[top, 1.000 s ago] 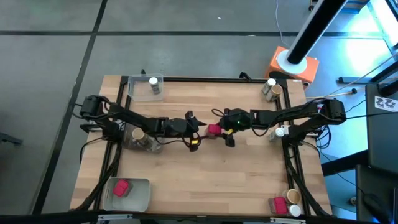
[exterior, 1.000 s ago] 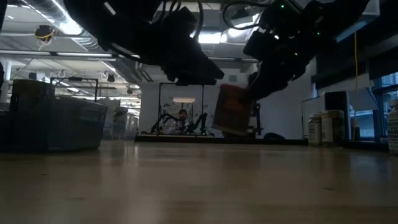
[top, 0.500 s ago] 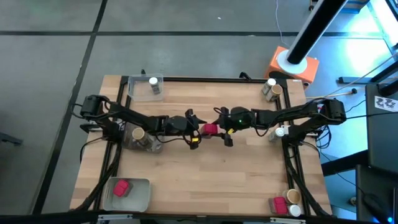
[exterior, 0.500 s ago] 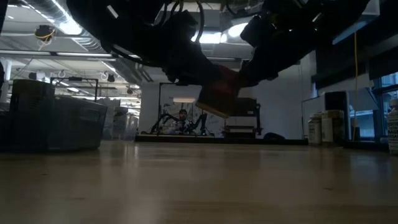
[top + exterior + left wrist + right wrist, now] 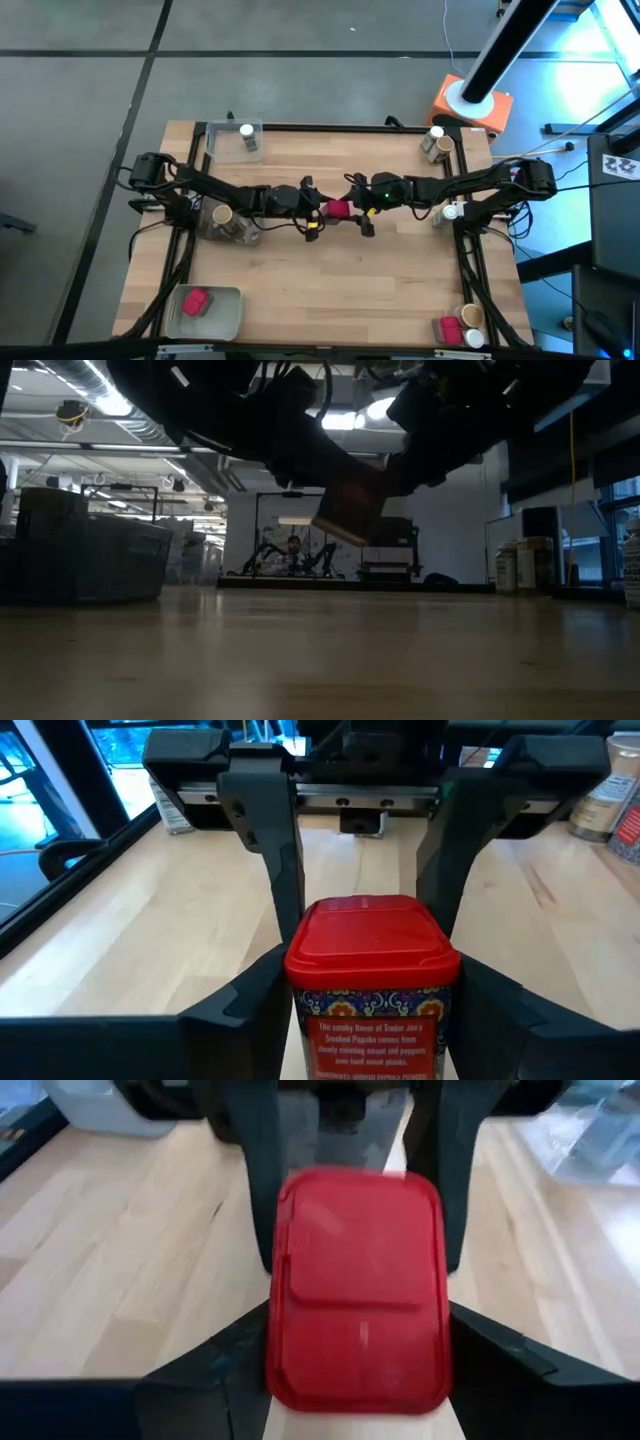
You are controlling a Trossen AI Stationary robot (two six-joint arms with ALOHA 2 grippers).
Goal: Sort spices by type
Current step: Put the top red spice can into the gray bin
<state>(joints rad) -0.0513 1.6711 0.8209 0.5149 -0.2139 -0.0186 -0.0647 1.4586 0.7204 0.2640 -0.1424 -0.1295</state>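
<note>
Vs 1 s ago: the red-lidded paprika box (image 5: 339,208) has moved left, from clear of the left pincer (image 5: 316,208) to right between both pincers at mid-desk. In the low view it went from near upright to tilted, and sits higher. Little change over the last half second.

Box is held above the desk (image 5: 330,290), not touching it. Its long axis is nearer upright than level and is tipped in the low view (image 5: 350,512). The red lid (image 5: 358,1285) faces the right wrist camera; the left wrist view shows the lid edge and the printed label (image 5: 372,1045).

Right pincer (image 5: 352,207): part open, fingers still on both sides of the box, easing off it.
Left pincer: fingers (image 5: 262,805) bracket the box on either side and now hold it.

Another red box sits in the near-left tray (image 5: 215,318).
</note>
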